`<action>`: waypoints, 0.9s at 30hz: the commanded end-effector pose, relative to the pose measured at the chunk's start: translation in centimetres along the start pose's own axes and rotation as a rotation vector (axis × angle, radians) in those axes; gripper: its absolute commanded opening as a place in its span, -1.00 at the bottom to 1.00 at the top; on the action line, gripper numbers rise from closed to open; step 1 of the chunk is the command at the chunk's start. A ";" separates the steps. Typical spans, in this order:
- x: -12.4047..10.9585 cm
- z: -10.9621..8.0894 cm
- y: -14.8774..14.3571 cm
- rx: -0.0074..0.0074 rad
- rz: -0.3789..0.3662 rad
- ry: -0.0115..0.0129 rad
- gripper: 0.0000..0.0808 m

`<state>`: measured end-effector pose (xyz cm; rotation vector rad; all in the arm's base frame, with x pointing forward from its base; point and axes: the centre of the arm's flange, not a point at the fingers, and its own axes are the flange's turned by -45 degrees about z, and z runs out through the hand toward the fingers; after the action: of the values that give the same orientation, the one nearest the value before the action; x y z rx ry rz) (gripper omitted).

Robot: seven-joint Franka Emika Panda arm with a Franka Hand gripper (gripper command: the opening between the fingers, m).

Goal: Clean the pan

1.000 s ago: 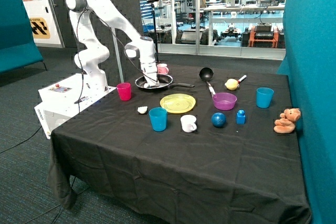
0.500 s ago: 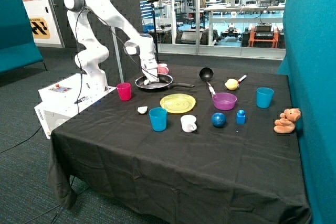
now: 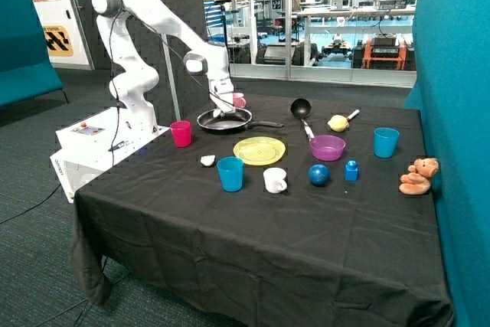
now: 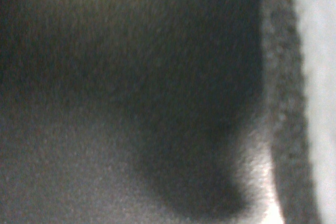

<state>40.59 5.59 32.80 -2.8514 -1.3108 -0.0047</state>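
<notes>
The pan, round, shallow and dark with a long black handle, lies on the black tablecloth near the robot's base. My gripper hangs over the pan's far rim, on the side toward the pink mug, just above or touching the pan. Something small and pale shows at its tip, and I cannot tell what it is. A dark, grainy surface seen from very close fills the wrist view, with a pale strip along one edge.
A magenta cup stands beside the pan. In front of it are a yellow plate, a blue cup, a white cup and a small white scrap. A black ladle lies past the pan handle.
My gripper has moved from the middle of the pan toward its far rim by the pink mug, and the arm has risen a little. The pan has stayed in place.
</notes>
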 end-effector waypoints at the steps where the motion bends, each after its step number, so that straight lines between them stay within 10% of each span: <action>1: 0.9 -2.3 1.2 -0.0019 0.047 -0.0041 -1.00; 27: -1.2 -8.9 6.0 -0.0026 0.387 -0.0037 -1.00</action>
<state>43.49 3.19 39.57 -2.9928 -0.9484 -0.0021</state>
